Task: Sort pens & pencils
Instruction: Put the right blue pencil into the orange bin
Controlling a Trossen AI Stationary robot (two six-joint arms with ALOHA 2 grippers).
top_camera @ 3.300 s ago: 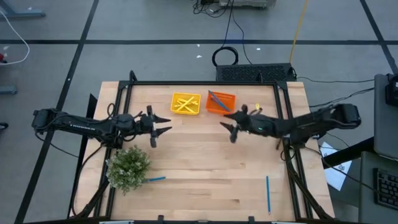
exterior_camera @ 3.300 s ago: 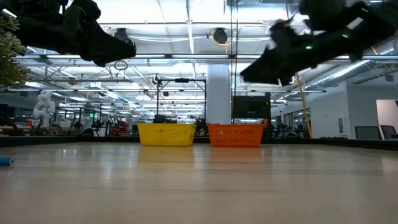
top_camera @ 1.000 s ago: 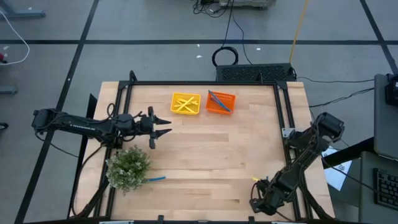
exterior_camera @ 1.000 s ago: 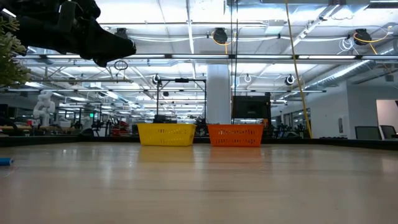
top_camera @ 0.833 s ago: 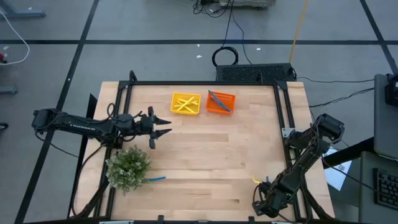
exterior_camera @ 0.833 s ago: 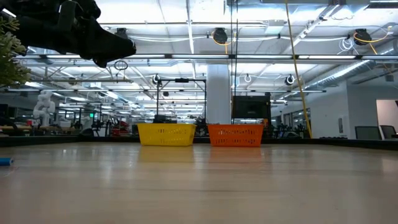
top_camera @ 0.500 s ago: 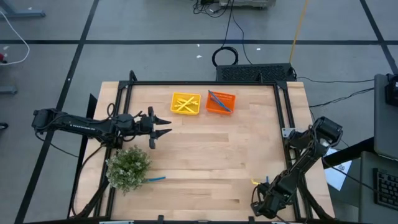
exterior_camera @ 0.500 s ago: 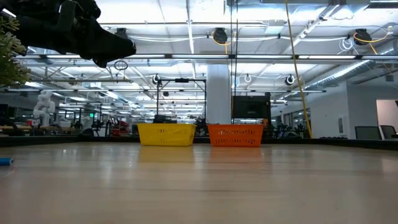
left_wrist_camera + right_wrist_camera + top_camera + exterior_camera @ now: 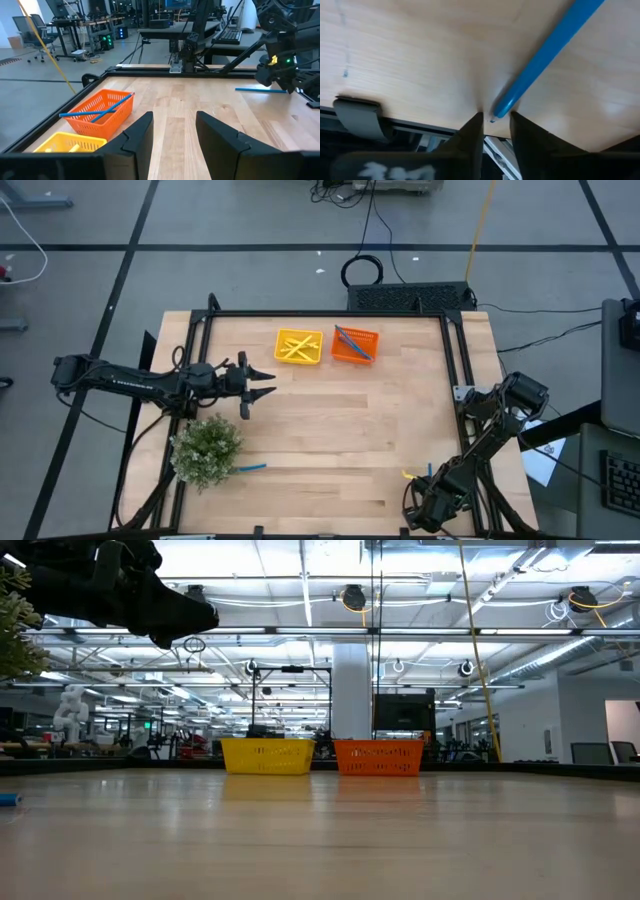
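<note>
Table (image 9: 330, 420) first: the right arm is folded down to the near right corner and the left arm hangs over the left side, behind the plant (image 9: 207, 450). At the far edge sit the yellow tray (image 9: 279, 347) with yellow pencils (image 9: 297, 347) and, just beside it, the orange tray (image 9: 376, 334) with blue pens (image 9: 350, 340).

Right gripper (image 9: 425, 503) is low over the loose blue pen (image 9: 430, 470), by far the nearer hand to it. The pen's long axis runs near-to-far along the right edge, and only its far bit shows past the gripper from above. In the right wrist view the pen (image 9: 550, 47) slants away from the gripper, up and to the right, its near end at the mouth of the narrow gap. The fingers (image 9: 472, 131) are slightly apart and not seen pressing on it.

Judgement: this is an end-on approach, so a pinch would catch only the tip. The pen could swing, so the gripper should reach further along the shaft or turn across it.

Left gripper (image 9: 258, 383) is spread with nothing between its fingers (image 9: 137, 137), well apart from this pen. A second blue pen (image 9: 252, 467) lies just beside the plant, on the left arm's side.
</note>
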